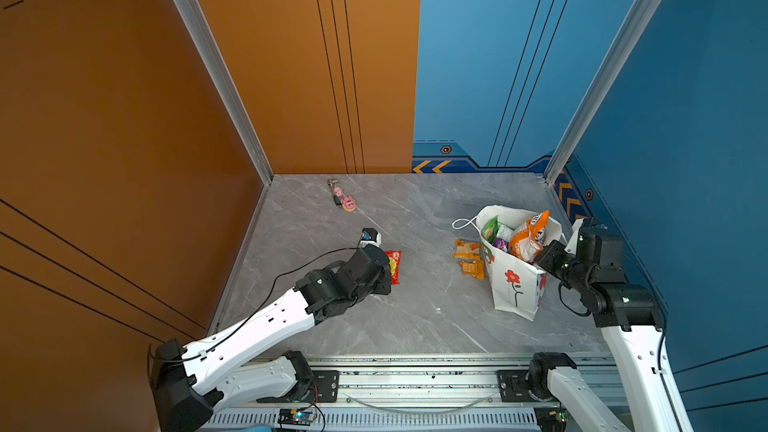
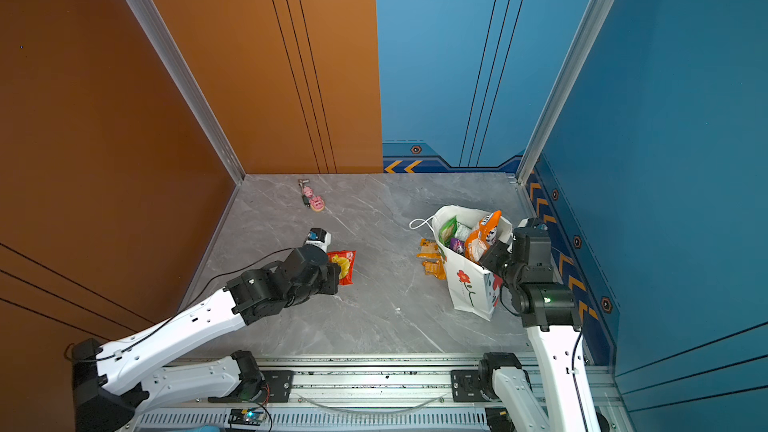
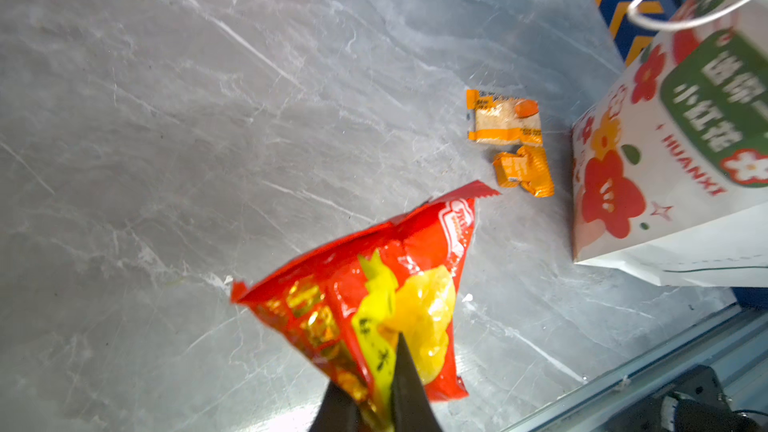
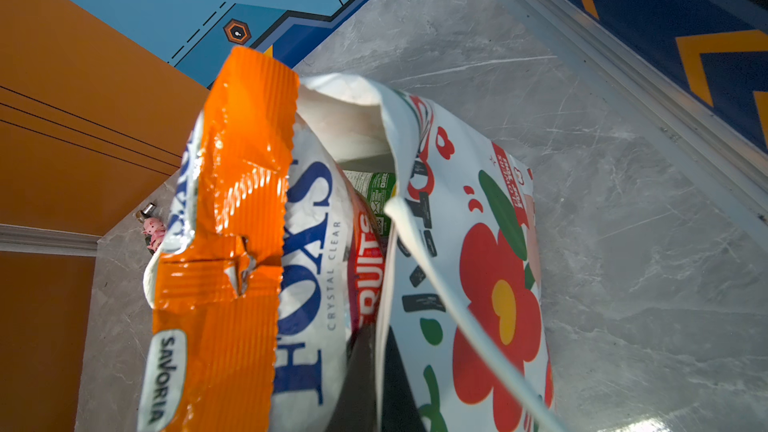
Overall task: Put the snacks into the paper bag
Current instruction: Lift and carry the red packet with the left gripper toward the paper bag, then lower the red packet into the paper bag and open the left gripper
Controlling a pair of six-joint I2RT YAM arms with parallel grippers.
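**Item 1.** Red-yellow packet [image 3: 374, 284], left of the desk's middle and well apart from the paper bag [image 1: 515, 284]. We record the left tool [image 3: 374, 371] clamped on one end of it. It hangs clear of the desk [image 1: 415, 317]. We judge it light, crinkly, slippery foil, puffed and crushable. It is best taken by a crimped seam or corner, not the belly.

**Item 2.** Paper bag, standing at the desk's right with its mouth open. The right tool [image 4: 380, 376] is closed on its rim wall. We judge the paper thin and easily tipped or torn. Inside we list an orange bag [image 1: 528, 238], poking above the rim, and a green packet [image 1: 489, 229].

**Item 3.** Two orange sachets [image 1: 467, 249], on the desk just beside the bag.

**Surroundings.** Grey marbled desk, smooth. Orange wall [image 1: 124, 118] and blue wall [image 1: 706, 118]. Pink pig charms [image 1: 345, 199] near the far edge.
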